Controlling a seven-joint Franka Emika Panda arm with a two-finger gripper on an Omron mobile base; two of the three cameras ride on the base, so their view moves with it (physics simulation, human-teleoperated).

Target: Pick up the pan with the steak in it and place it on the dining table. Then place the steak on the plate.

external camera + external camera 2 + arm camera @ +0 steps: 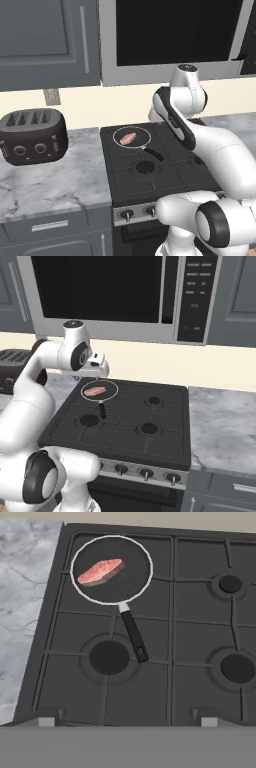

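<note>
On the near edge of the stove [125, 421] a row of round knobs [146, 473] runs along a grey front panel, and behind them the dark cooktop spreads out with its black grates and four round burners. Left of the stove a grey-white marbled bench [47, 182] carries a dark, rounded toaster [33, 136] with two dials on its front; right of the stove another stretch of marbled bench [225, 426] lies bare. Below the left bench sit grey cabinet fronts with pale bar handles. Behind the stove runs a cream wall, and above it hangs a microwave [115, 291] with a wide black window and a button panel on its right side, with grey wall cabinets [47, 42] on either side.

The gripper [98, 367] hangs above the stove's front left part, its jaws spread wide and holding nothing; in the hand view the two fingertips [46, 721] stand far apart, well clear of the cooktop.

The pan [131, 582] sits on the stove's back left burner. It is small, round and black with a thin pale rim, and its long straight black handle [134, 634] points toward the stove's front, ending just beside the front left burner. The steak [100, 572], a small oblong pinkish-red slab, lies flat inside the pan, toward its left side in the hand view.
</note>
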